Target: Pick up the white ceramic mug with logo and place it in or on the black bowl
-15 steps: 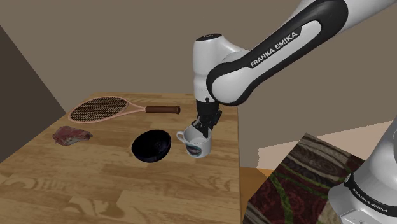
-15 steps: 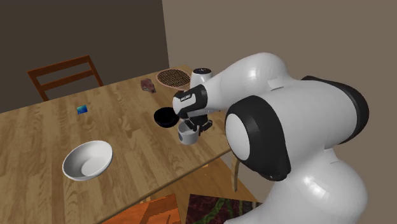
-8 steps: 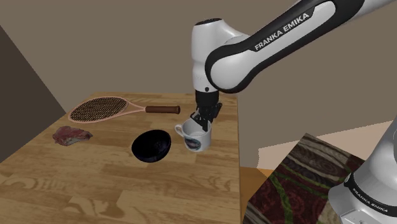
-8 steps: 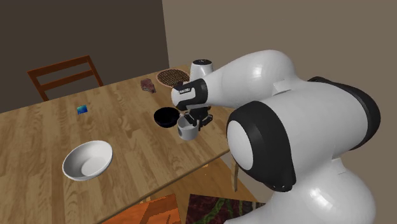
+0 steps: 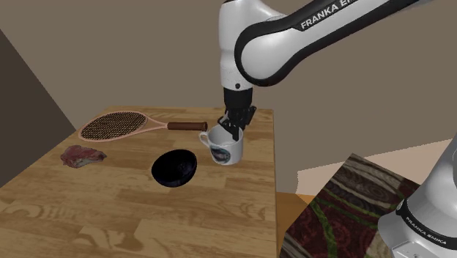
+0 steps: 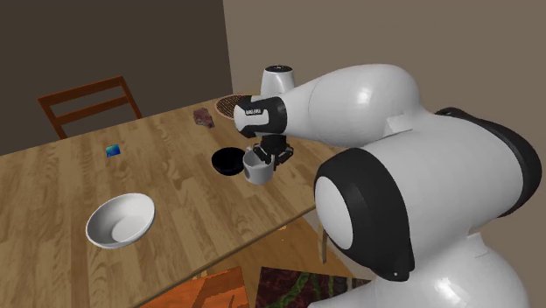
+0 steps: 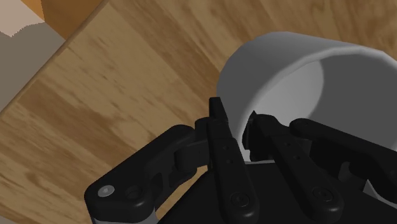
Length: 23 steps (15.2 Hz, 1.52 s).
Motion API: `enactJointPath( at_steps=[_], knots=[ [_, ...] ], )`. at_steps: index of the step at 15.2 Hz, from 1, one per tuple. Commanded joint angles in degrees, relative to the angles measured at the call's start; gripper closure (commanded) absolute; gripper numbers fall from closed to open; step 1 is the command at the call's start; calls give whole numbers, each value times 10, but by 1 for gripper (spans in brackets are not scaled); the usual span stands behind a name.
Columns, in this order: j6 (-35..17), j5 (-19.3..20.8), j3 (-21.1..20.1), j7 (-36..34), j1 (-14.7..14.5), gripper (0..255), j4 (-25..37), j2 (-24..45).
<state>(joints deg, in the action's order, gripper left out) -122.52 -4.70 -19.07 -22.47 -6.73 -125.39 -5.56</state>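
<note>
While the wrist view is looking straight down the gripper (image 7: 236,137), its black fingers (image 7: 224,141) are pinching the wall of the white mug (image 7: 280,70), one outside the rim and one inside. Grip is closed on the mug.

- Shoulder view: mug (image 5: 222,149) is hanging under the gripper (image 5: 233,132), mouth up and slightly tilted. A dark logo is facing the camera and the handle is pointing to that view's left. It is looking clear of the wooden table (image 5: 110,212), not resting on it.
- Black bowl (image 5: 176,168) is sitting on the table just beside the mug, on the shoulder view's left. Mug is not over it.
- Second exterior view: mug (image 6: 257,169) is overlapping the near edge of the bowl (image 6: 227,162), with the gripper (image 6: 267,157) above.
- Further out in the shoulder view, a reddish lump (image 5: 82,155) is lying near the table's left edge, and a racket (image 5: 121,125) with a brown handle is lying flat at the far end.
- Second exterior view is also showing a white bowl (image 6: 121,220), a small blue item (image 6: 111,150) and a wooden chair (image 6: 87,101) behind the table.
- Patterned rug (image 5: 344,212) is lying on the floor by the stand.
</note>
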Motion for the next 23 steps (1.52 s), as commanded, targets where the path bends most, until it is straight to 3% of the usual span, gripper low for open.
enactJointPath(
  at_steps=[1,14,23],
  knots=[
    [16,-1,0,0,0,255,12,-4],
    [112,-5,5,1,2,255,84,-29],
    [158,73,-41,-114,-46,255,315,165]
  ],
)
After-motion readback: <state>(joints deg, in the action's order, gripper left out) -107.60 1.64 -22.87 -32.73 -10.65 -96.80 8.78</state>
